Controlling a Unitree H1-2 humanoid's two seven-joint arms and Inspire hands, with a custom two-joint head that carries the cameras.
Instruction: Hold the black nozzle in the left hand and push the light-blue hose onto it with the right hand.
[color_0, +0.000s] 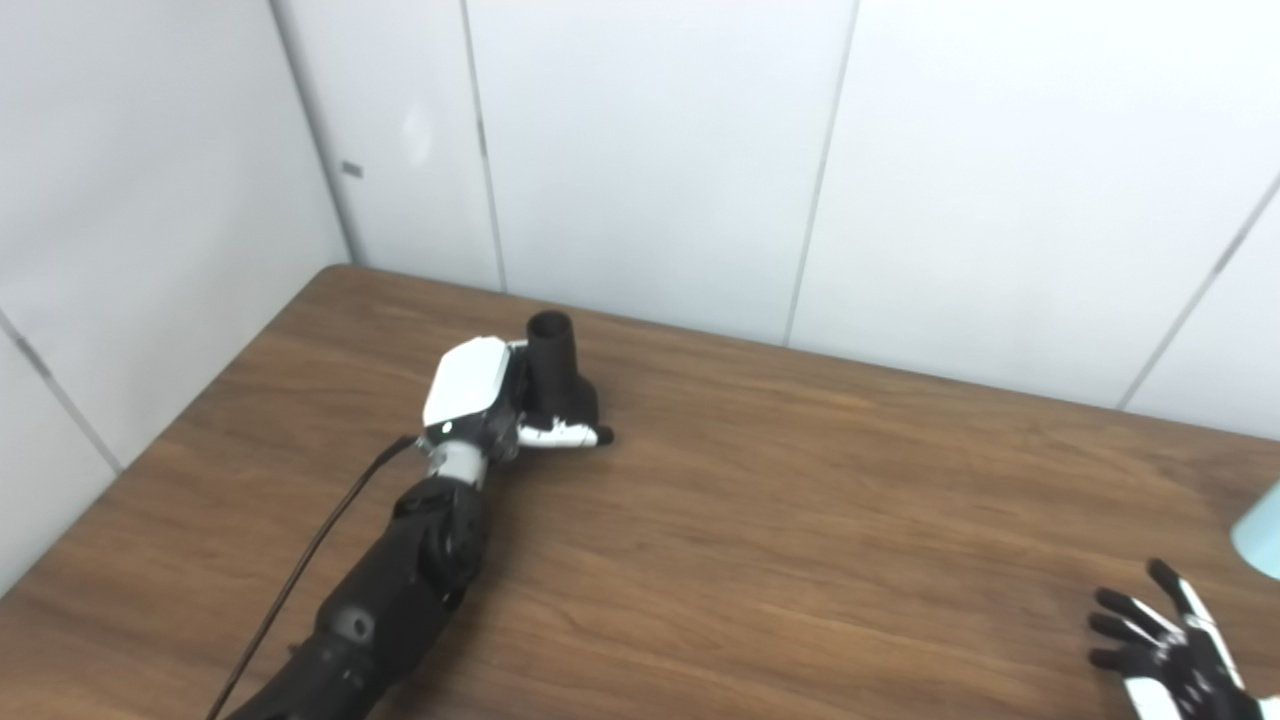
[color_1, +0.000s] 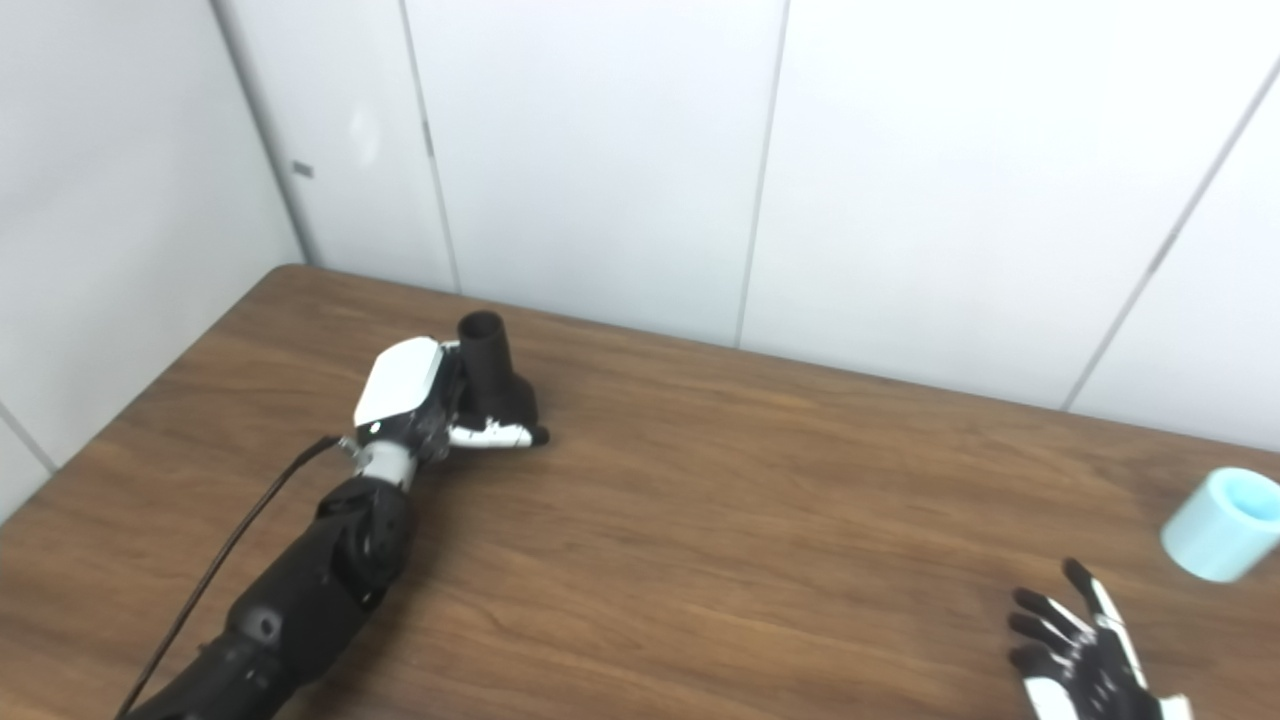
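Starting at the left, we see our left arm (color_1: 310, 580) come in from the bottom edge and reach across the table (color_1: 700, 540) toward the far left corner. A black cable (color_1: 215, 570) runs along this arm, on its left side. Our left hand (color_1: 425, 405) is closed around the nozzle (color_1: 490, 375), with the white back of the hand turned up and to the left. The fingers (color_1: 495, 434) wrap over the wide lower part of the nozzle, near the table surface. The nozzle stands almost upright, and its open round neck points up and a little toward the wall (color_1: 600, 150). We cannot tell if its base touches the wood or is lifted a little.

The middle of the table is brown wood with visible grain.

Going to the right, our right hand (color_1: 1085, 665) is low near the bottom edge, with its fingers spread apart, and it holds nothing. The hose (color_1: 1220, 525) stands upright on the table, behind this hand and further to the right, not touching it. Its open end faces up. In the left eye view only a small part of it shows at the right border. The hose and the nozzle are well apart, on opposite sides of the table.
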